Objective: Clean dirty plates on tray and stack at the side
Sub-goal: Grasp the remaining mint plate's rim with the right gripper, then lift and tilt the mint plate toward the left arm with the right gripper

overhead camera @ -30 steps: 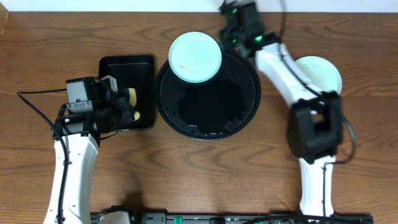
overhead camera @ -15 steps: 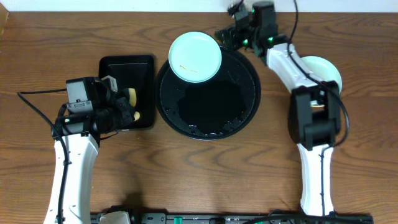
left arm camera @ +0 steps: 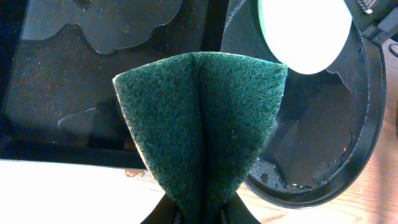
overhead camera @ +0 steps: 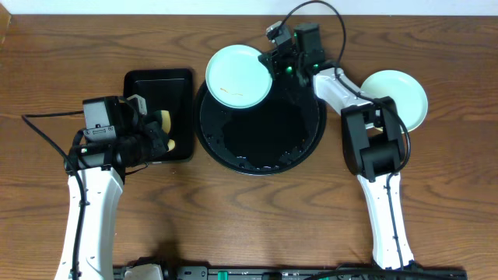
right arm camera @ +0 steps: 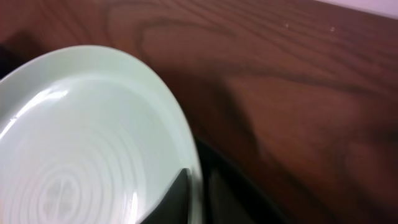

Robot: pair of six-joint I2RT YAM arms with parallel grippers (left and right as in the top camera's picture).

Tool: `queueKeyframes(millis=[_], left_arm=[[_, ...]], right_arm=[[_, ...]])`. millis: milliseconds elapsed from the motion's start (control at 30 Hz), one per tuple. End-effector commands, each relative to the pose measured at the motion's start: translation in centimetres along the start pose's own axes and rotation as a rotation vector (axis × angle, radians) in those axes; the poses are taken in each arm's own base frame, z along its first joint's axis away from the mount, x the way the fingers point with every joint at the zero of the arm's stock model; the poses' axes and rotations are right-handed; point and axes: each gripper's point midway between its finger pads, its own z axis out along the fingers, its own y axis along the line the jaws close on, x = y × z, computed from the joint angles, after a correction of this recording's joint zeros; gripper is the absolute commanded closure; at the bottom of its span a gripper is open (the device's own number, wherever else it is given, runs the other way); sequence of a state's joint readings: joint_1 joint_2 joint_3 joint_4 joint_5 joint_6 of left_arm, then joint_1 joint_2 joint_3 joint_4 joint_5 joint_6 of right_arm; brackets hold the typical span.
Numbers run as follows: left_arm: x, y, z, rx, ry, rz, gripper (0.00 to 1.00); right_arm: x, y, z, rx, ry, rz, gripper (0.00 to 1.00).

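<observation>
Right wrist: plate rim between jaws

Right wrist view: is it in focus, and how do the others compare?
Right wrist: soft and blurred throughout, the mint-green plate smeared at its rim. Left wrist: green scouring pad sharp, round black tray showing patchy reflections. Overhead: evenly lit, crisp.

I'm counting two plates showing: one mint-green plate sitting at twelve o'clock and one pale plate lying at two o'clock; I can't tell whether another is hiding beneath it. Two black trays are sitting out: one round tray mid-table and one rectangular tray at ten o'clock. One green scouring pad is showing. Two arms are reaching in, a left arm and a right arm.
</observation>
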State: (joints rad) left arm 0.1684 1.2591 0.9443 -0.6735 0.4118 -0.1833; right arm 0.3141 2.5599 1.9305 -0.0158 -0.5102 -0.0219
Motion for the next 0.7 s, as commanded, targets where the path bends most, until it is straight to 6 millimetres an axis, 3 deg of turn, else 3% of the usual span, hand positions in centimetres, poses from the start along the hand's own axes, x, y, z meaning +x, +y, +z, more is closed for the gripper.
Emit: queueKeyframes(millis=[0, 167, 367, 500, 667], left_arm=[[-0.2, 0.2, -0.1, -0.007, -0.006, 0.003, 0.87], [-0.2, 0.2, -0.1, -0.007, -0.007, 0.004, 0.86], [-0.2, 0.2, -0.1, -0.007, -0.007, 0.004, 0.86], [-0.2, 0.2, -0.1, -0.007, -0.007, 0.003, 0.87], [-0.2, 0.2, -0.1, -0.007, -0.006, 0.003, 0.87]], right_arm=[[0.2, -0.4, 0.2, 0.032, 0.001, -0.004, 0.99], [-2.7, -0.6, -1.8, 0.047, -0.041, -0.007, 0.99], [-6.7, -0.5, -7.8, 0.164, -0.007, 0.065, 0.99], [-6.2, -1.5, -12.9, 0.352, 0.094, 0.216, 0.99], [-3.3, -2.6, -18.9, 0.556, 0.218, 0.463, 0.99]])
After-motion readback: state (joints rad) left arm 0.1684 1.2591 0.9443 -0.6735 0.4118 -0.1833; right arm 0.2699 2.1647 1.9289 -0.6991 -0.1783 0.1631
